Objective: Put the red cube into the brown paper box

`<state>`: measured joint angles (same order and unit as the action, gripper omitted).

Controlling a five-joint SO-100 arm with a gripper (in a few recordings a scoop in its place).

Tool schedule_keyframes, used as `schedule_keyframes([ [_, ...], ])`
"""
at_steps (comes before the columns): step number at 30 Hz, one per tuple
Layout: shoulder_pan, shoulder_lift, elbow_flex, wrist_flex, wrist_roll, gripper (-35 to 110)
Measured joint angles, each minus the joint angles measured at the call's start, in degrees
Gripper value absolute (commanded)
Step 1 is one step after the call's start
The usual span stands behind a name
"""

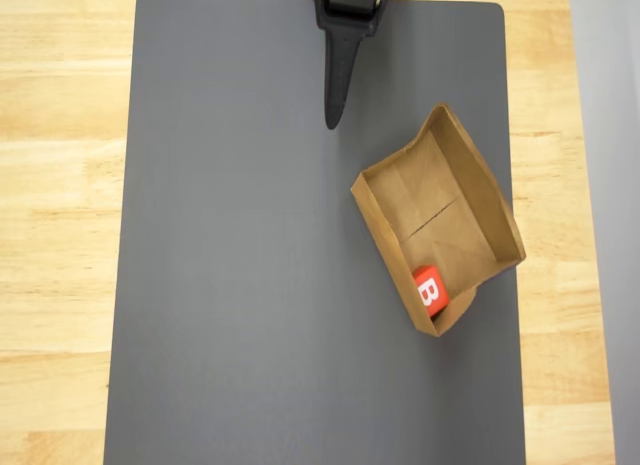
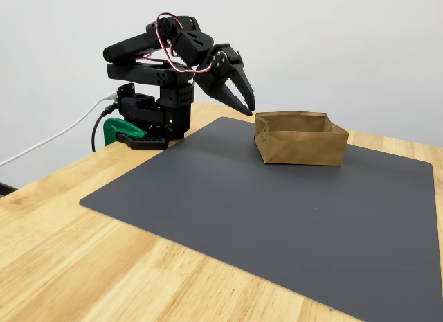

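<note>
Your gripper's fingers (image 2: 239, 93) sit pressed together with nothing between them, tapering to one point in the overhead view (image 1: 333, 115) and hanging above the mat near its top edge, apart from the box.

Working down by size, you have the wooden table (image 2: 83, 266) first, pale and bare around the edges in both views. On it lies the dark grey mat (image 1: 250, 285), which covers most of the overhead view. At the table's far corner in the fixed view stands the black arm (image 2: 159, 66), folded back on itself, its base held by a green clamp (image 2: 118, 129), with a white cable (image 2: 55, 138) running off to the left.

Next comes the brown paper box (image 1: 470, 180), resting on the mat's right side in the overhead view, turned at an angle, its walls low and slightly bent.

Smallest is the red cube (image 1: 430, 290): you can see it inside the box, tucked into the lower corner against the wall, white "B" facing up.
</note>
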<state>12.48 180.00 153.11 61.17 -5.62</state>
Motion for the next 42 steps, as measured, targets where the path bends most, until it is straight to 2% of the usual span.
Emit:
schedule_keyframes([
  [42,0.0,0.2,0.0,1.7,0.5,0],
])
